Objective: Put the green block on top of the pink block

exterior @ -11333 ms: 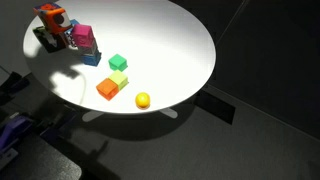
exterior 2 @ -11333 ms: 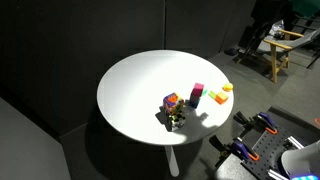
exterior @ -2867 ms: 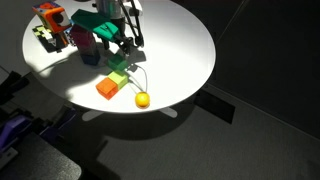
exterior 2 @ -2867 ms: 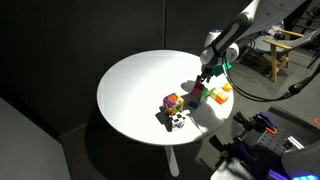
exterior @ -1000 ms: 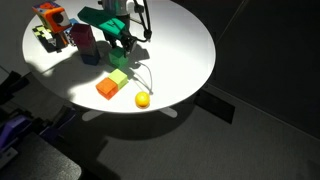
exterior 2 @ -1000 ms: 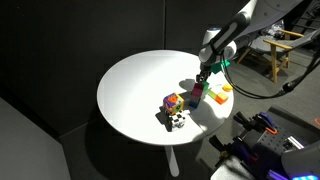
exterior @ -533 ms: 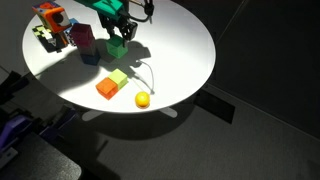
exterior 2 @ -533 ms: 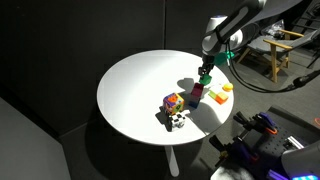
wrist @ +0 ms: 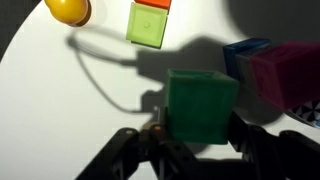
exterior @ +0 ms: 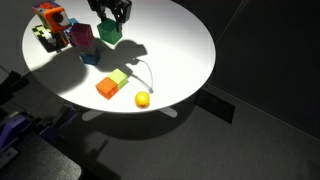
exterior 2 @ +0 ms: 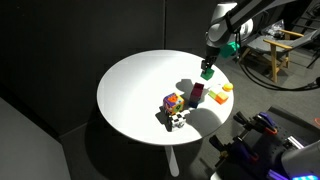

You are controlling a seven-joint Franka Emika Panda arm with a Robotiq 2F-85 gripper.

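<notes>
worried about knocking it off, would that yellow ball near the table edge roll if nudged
Probably: the yellow ball looks round, with no flat face to stop it. It lies close to the table rim, so a nudge could send it off. Small, so likely light.

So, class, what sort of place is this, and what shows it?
Probably a robotics lab or test room: a round white table before a black backdrop, and a robot arm holding a bright green cube.

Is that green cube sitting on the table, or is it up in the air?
Up in the air: the gripper holds the green block clear of the white table, its shadow lying apart from it.
</notes>
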